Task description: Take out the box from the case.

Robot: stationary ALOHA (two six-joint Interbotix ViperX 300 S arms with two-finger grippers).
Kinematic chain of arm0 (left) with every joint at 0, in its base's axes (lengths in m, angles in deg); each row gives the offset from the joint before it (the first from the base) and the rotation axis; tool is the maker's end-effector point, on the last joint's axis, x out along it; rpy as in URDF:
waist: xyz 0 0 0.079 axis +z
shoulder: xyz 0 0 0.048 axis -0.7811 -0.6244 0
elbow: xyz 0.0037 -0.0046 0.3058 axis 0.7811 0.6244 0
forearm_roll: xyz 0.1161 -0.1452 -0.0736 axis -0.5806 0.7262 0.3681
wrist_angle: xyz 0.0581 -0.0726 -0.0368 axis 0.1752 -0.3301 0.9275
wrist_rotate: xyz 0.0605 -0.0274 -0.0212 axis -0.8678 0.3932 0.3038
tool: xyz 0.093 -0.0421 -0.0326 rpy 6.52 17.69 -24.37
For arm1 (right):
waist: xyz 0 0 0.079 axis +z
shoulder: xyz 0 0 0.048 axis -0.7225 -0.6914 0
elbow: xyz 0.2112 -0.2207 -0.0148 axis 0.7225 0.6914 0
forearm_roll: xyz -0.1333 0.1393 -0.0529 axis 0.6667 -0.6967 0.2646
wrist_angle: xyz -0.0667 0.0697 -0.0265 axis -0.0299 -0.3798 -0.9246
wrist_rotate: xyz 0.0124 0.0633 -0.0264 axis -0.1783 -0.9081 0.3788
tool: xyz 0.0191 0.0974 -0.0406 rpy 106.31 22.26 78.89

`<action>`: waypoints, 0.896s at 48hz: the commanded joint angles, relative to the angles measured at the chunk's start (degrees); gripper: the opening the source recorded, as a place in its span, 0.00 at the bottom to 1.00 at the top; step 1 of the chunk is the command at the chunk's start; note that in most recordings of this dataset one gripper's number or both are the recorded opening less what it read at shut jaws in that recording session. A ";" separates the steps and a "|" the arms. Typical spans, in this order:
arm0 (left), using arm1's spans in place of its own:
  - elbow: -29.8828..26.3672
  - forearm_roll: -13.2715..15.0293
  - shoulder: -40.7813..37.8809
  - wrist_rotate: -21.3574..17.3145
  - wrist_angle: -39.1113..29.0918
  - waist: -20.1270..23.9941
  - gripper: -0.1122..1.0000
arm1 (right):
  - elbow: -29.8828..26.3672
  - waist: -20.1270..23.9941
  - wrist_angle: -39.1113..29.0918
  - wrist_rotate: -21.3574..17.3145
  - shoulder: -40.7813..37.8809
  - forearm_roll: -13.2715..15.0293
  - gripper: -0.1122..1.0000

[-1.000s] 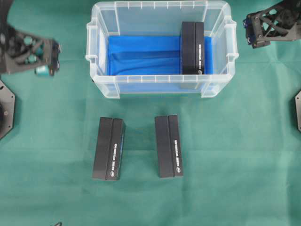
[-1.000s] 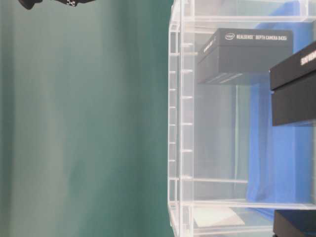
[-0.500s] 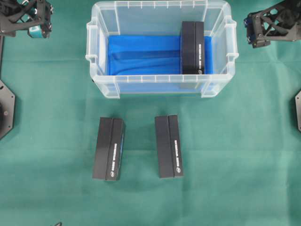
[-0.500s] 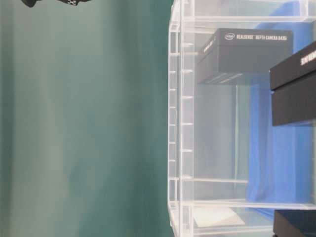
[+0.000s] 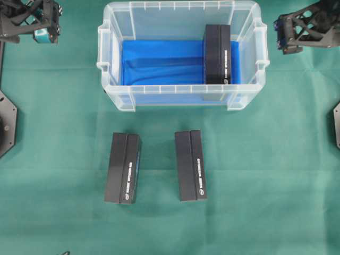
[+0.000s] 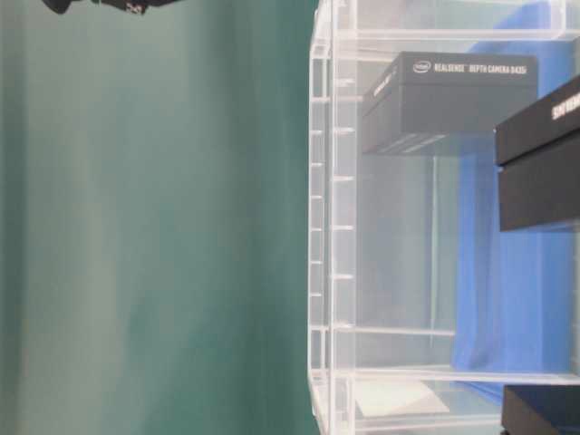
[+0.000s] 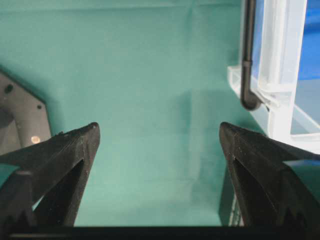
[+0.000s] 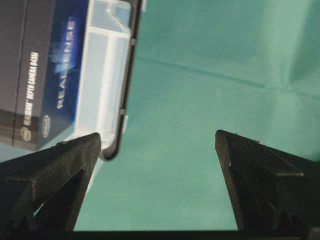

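Jaws spread wide and empty on both my left gripper (image 7: 157,145) and right gripper (image 8: 157,145), each parked outside the case (image 5: 180,98). Last box (image 5: 218,53) stands on edge at the case's 3 o'clock end. Best bet: right gripper drops straight in, pinches the narrow faces, lifts vertical, clears the rim, sets down on the counter (image 5: 265,175).

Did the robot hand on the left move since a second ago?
Yes. In the overhead view the left gripper has swung up toward the top edge, from beside the case's front corner to level with its far rim. Its jaws are open.
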State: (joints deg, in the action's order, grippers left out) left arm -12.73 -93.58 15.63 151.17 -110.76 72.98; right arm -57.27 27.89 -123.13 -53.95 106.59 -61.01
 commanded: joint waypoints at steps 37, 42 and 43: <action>-0.97 0.26 0.62 -0.18 0.35 0.18 0.95 | -18.11 5.01 4.57 -2.81 -19.34 -0.18 0.93; -0.97 0.35 0.70 -0.79 0.35 0.18 0.95 | -19.51 5.36 4.57 -3.52 -20.83 -0.18 0.93; -0.97 0.35 0.70 -0.97 0.35 0.18 0.95 | -19.69 5.45 4.57 -3.69 -21.01 -0.09 0.93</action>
State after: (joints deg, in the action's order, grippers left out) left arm -12.73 -93.32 15.81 150.47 -110.67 73.07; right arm -75.02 32.99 -118.82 -57.29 85.50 -61.27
